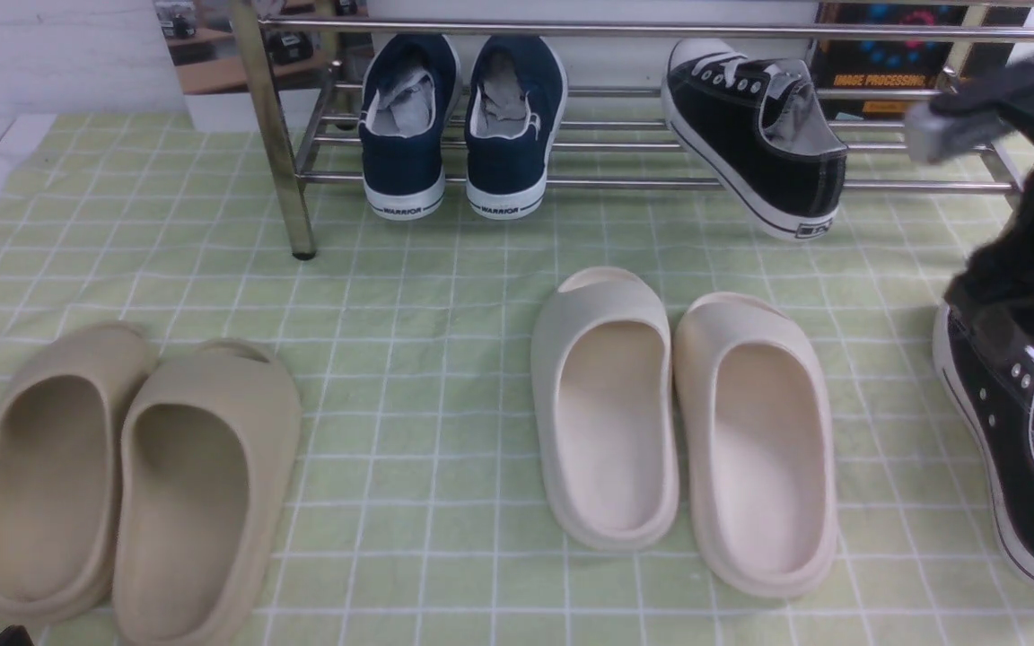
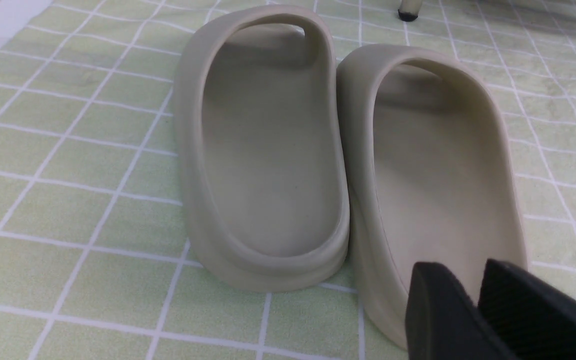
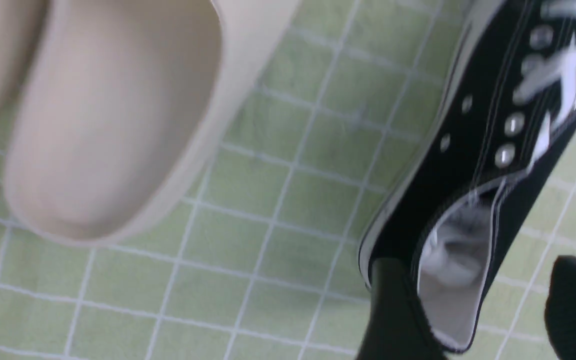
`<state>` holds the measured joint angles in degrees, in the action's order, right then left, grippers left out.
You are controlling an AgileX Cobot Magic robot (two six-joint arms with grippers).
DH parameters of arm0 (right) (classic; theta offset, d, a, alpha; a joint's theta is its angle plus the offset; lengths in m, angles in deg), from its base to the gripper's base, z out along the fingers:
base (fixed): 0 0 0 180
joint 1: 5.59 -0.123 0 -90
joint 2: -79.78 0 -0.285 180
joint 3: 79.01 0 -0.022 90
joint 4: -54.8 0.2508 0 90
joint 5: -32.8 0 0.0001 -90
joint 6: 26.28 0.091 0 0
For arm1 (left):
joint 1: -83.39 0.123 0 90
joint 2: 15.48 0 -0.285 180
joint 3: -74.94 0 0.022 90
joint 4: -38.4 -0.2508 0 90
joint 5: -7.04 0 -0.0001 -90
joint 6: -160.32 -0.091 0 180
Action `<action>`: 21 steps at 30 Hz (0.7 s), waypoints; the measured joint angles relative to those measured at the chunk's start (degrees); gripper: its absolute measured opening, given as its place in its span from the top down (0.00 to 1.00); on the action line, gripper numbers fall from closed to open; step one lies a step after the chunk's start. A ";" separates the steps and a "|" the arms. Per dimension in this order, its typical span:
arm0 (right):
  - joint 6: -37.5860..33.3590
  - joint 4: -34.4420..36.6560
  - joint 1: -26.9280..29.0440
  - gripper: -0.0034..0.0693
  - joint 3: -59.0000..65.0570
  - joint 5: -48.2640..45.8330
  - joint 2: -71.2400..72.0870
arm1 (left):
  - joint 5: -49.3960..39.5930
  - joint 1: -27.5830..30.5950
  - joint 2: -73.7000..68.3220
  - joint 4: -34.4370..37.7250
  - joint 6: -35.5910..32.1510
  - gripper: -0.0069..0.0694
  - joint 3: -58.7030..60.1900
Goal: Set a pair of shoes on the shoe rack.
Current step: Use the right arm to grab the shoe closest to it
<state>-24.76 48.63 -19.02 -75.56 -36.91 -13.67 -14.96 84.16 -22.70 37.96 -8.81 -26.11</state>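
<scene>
One black sneaker (image 1: 759, 135) leans on the shoe rack (image 1: 571, 183) at one o'clock, heel overhanging. Its mate (image 1: 1020, 449) lies on the worktop (image 1: 445, 296) at four o'clock. The right hand (image 3: 483, 280) is moving there, already closing, fingers (image 3: 393, 310) either side of the heel, gripping nothing. It should sink lower and pinch the heel collar squarely before lifting. The left hand (image 2: 483, 310) sits empty above a beige slide (image 2: 433, 165); whether its fingers touch, I cannot tell.
</scene>
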 joint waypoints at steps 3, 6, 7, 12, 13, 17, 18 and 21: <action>2.64 -0.11 3.31 0.38 7.30 3.93 1.77 | 0.00 0.00 0.00 0.00 0.00 0.71 0.00; 3.91 -0.13 5.47 0.38 12.95 8.00 1.65 | 0.00 0.00 0.00 0.00 0.00 0.71 0.00; 4.10 -0.13 5.57 0.38 15.05 9.84 1.45 | 0.00 0.00 0.00 0.00 0.00 0.71 0.00; 4.24 0.03 5.57 0.38 20.14 16.54 -0.05 | 0.00 0.00 0.00 0.00 0.00 0.70 0.00; 4.45 -0.03 5.51 0.38 21.27 19.15 -1.17 | 0.00 0.00 0.00 0.00 0.00 0.70 0.00; 5.28 -0.50 5.51 0.42 21.99 22.38 -4.29 | 0.00 0.00 0.00 0.00 0.00 0.69 0.00; 5.28 -0.55 5.51 0.45 21.99 22.81 -5.04 | 0.00 0.00 0.00 0.00 0.00 0.69 0.00; 5.28 -1.06 5.51 0.64 21.99 23.70 -5.93 | 0.00 0.00 0.00 0.00 0.00 0.69 0.00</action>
<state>-19.48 47.57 -13.51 -53.57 -13.21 -19.60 -14.96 84.16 -22.70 37.96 -8.81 -26.11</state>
